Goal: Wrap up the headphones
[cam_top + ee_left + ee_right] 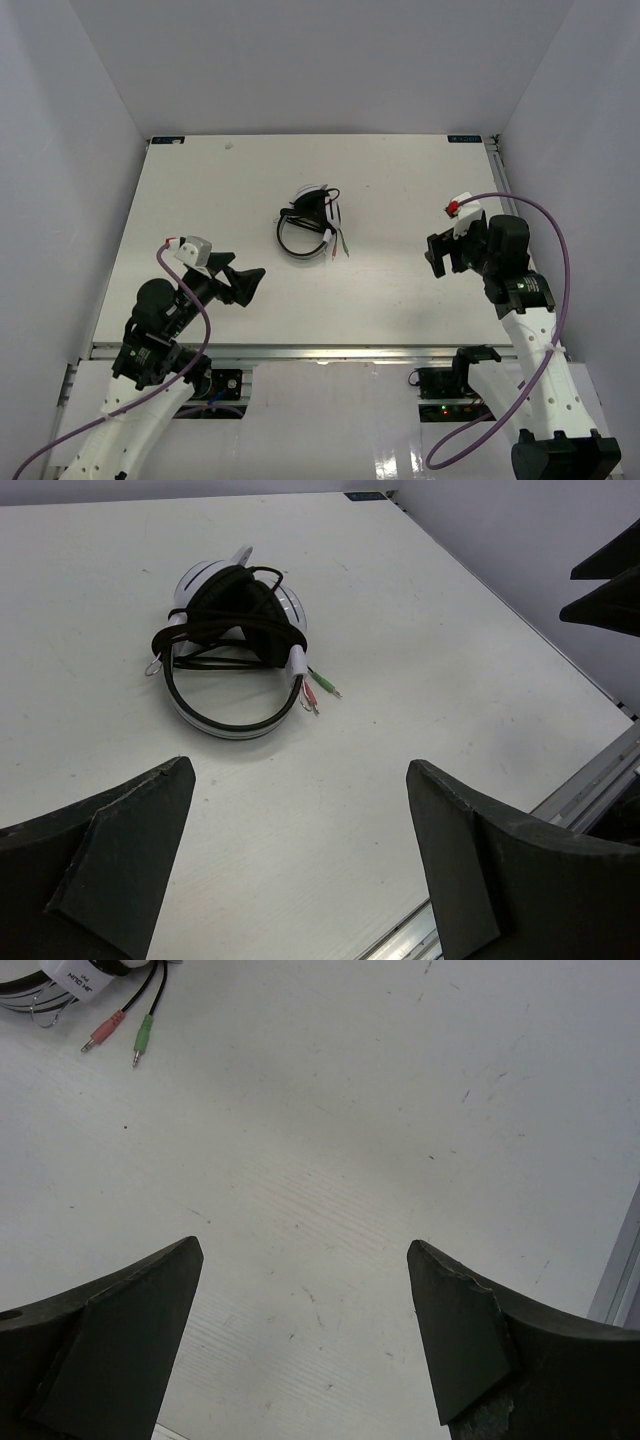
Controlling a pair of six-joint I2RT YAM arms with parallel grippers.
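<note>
Headphones (240, 610) on table (200, 200), cord (215, 660) bundled round them, plugs (322, 688) beside — left fingers (100, 860) and right fingers (100, 1340) spread wide, empty

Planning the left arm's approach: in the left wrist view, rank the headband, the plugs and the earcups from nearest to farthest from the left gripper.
1. headband: its arc lies straight ahead.
2. plugs: ahead, slightly right.
3. earcups: behind both.
</note>
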